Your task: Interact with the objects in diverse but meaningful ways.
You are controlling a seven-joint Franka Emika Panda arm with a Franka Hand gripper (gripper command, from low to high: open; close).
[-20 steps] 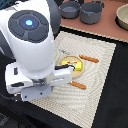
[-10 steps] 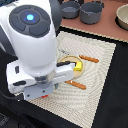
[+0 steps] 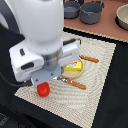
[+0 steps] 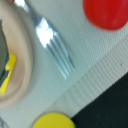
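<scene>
Tomato (image 3: 43, 89): round and red, lying on the woven mat (image 3: 100, 75) near the mat's front corner on the exterior view's left, just under the arm's white housing; it also shows in the wrist view (image 4: 105, 12) as a red dome on the cloth.
Yellow block (image 3: 73, 66): rectangular, with a red label, resting on the plate (image 3: 86, 67) at the mat's middle, partly hidden by the arm.
Plate: pale, round, only its edge clear; its rim curves through the wrist view (image 4: 25, 75).
Fork (image 4: 54, 46): silver, tines lying on the mat beside the plate's rim, between plate and tomato.
Orange-handled utensils: one (image 3: 75, 83) lies on the mat just in front of the plate, another (image 3: 90, 59) behind it.
Yellow round thing (image 4: 54, 121): at the mat's edge in the wrist view, too blurred to name.
Pots (image 3: 91, 11): dark, on the brown counter beyond the mat's far edge.
Gripper: fingers out of sight in both views; cannot tell whether parted or closed.
</scene>
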